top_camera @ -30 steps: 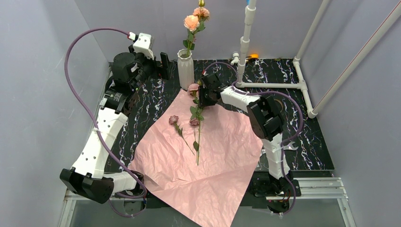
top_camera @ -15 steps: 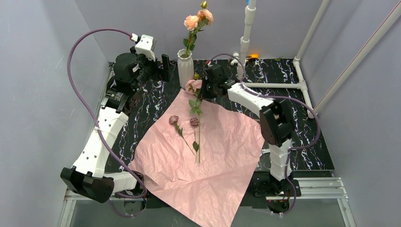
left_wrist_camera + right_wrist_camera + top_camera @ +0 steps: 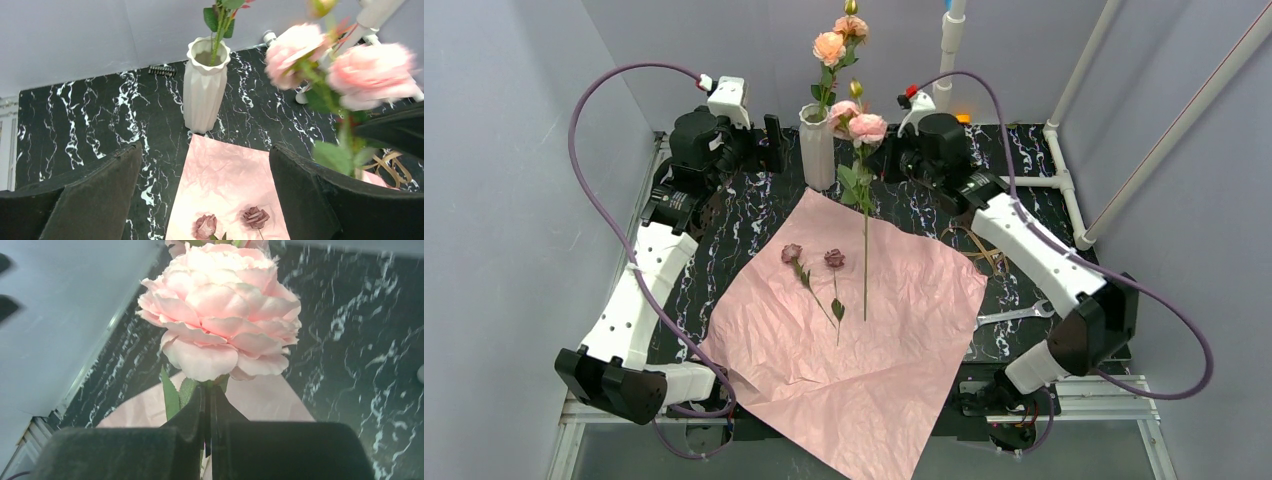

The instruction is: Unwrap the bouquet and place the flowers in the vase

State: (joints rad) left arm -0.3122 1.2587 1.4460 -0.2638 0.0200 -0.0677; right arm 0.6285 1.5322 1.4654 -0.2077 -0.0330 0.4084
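Seen from above, the pink paper [image 3: 864, 340] lies spread flat in front of the vase [image 3: 817, 150], so the unwrapping looks done. One stem of peach flowers [image 3: 829, 47] already stands in the vase. Just right of the vase, the right gripper [image 3: 894, 162] holds a long pink rose [image 3: 868, 128] upright. Its blooms are beside the rim and its stem end hangs over the paper. Two small dark roses [image 3: 792, 253] lie on the paper in front of the vase. The left gripper [image 3: 769, 140] sits just left of the vase.

The left wrist view shows that gripper's fingers [image 3: 100, 185] wide apart with nothing between them. The vase is beyond them, with a green stem in its mouth.

In the right wrist view, the fingers [image 3: 190, 415] are clamped together on the stem just under the bloom.

As I judge it, one stem is in, one is on its way to the vase, and two remain on the paper.
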